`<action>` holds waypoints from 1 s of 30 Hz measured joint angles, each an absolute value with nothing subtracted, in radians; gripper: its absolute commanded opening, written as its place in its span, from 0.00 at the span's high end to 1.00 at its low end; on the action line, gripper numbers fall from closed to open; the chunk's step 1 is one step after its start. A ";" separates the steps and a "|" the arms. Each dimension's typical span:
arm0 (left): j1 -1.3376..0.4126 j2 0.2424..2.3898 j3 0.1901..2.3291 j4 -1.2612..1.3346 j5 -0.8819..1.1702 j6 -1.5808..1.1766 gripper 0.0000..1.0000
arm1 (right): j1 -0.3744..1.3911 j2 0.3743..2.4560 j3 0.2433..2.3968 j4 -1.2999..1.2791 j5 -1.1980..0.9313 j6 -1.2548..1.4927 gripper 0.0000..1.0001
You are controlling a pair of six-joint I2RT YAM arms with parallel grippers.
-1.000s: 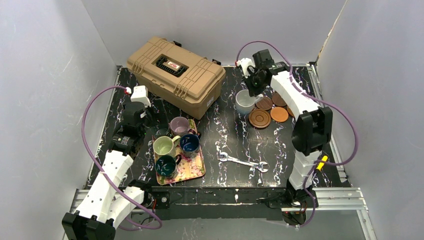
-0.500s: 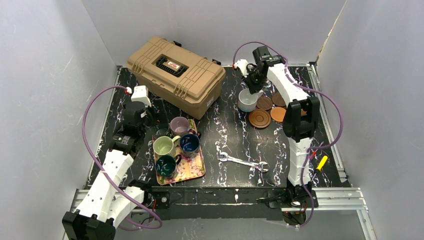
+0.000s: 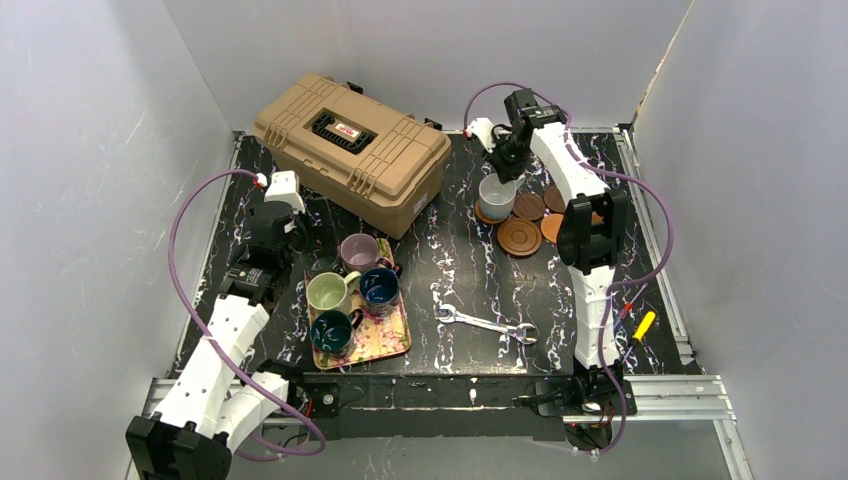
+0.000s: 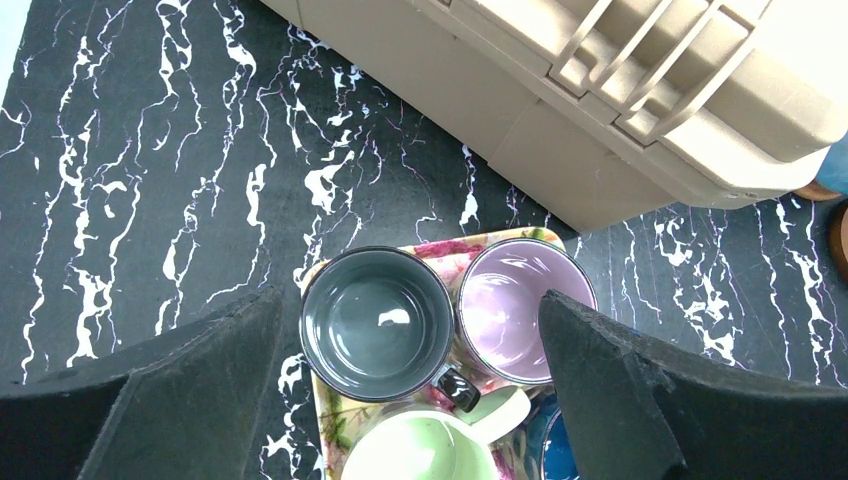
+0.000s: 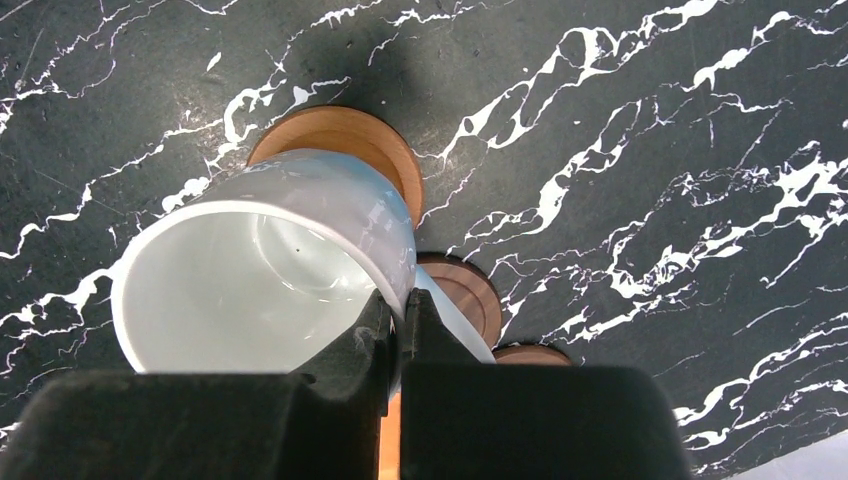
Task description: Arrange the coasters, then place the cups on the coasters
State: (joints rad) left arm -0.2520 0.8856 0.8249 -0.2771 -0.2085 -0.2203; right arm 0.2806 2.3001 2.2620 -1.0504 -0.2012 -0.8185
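R gripper (image 5: 402,308) is clamped shut on the rim of the white ceramic mug (image 5: 262,268), w/ one finger inside the wall and one outside. The mug is just off the right end of the tan plastic toolbox (image 3: 350,150), over a small orange round wooden coaster (image 5: 340,140). It looks tilted in the wrist view, and I can't tell if its base touches that disc.

More coasters cluster on the mug's side away from the toolbox:
- a big dark-brown rimmed wooden disc (image 3: 519,237)
- a small dark-brown flat disc (image 3: 528,206) just beside the mug
- an orange flat disc (image 3: 548,228), partly behind the R arm

L gripper (image 4: 410,310) is open wide w/ nothing btwn its fingers, hovering above the rectangular floral tray (image 3: 395,342). The tray lies in front of the toolbox, toward the arm bases. On the tray:
- The dark green mug (image 4: 377,322) & the mauve-pink mug (image 4: 520,320) stand side by side at the edge nearest the toolbox, close together.
- The pale yellow-green mug (image 3: 328,291) & the navy blue mug (image 3: 379,285) make the next row out.
- The teal mug (image 3: 332,328) is farthest from the toolbox.

All five stand upright, none on a coaster. A steel wrench (image 3: 487,324) lies flat on the black marbled tabletop (image 3: 450,270), well apart from the toolbox, beside the tray.
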 measured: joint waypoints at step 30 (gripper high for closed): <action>-0.252 0.913 0.825 -0.277 -0.193 -0.220 0.02 | 0.275 2.351 2.278 -0.990 -0.218 -0.826 0.45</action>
